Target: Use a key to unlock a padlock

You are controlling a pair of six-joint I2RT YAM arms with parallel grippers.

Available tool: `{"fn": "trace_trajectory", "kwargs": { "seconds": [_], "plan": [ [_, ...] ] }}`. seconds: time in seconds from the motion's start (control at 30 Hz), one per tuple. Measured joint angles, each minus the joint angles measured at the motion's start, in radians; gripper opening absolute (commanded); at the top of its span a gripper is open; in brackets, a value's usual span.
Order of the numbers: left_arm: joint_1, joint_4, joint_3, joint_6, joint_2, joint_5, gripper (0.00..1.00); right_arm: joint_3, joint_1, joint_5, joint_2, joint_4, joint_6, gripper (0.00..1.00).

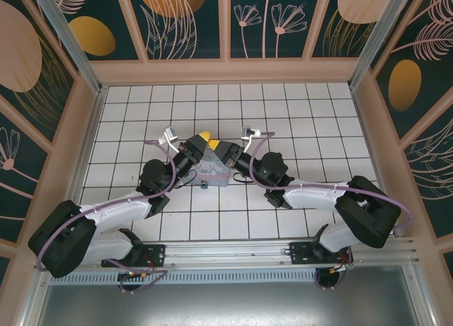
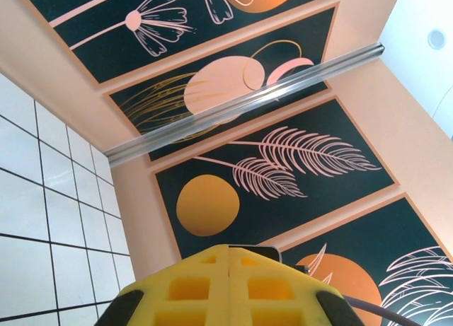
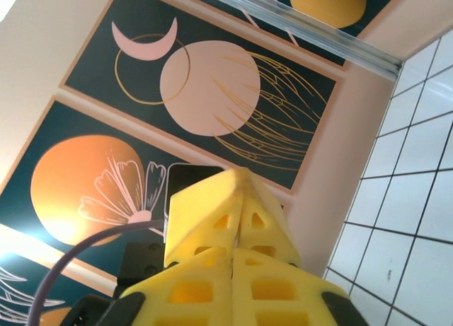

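Facing each other from above; up close, left fingers and right fingers each pressed together.

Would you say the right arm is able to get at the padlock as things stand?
Probably not directly. The right gripper is shut and angled up toward the wall, while what looks like the padlock lies below its tips. It would have to back off and open first.

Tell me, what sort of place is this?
Probably a purpose-built robot test booth rather than a real room: a white tiled floor boxed in by wall panels painted with flowers and leaves, and a metal rail along the near edge.
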Motion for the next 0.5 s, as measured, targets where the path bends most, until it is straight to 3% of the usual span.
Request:
{"fn": "trace_trajectory", "kwargs": {
  "seconds": [0.5],
  "plan": [
    [-0.018,-0.044,-0.034,0.0,-0.05,0.009,0.03,-0.042,0.005,0.016,-0.057,-0.04,-0.002,0.0]
  ]
}}
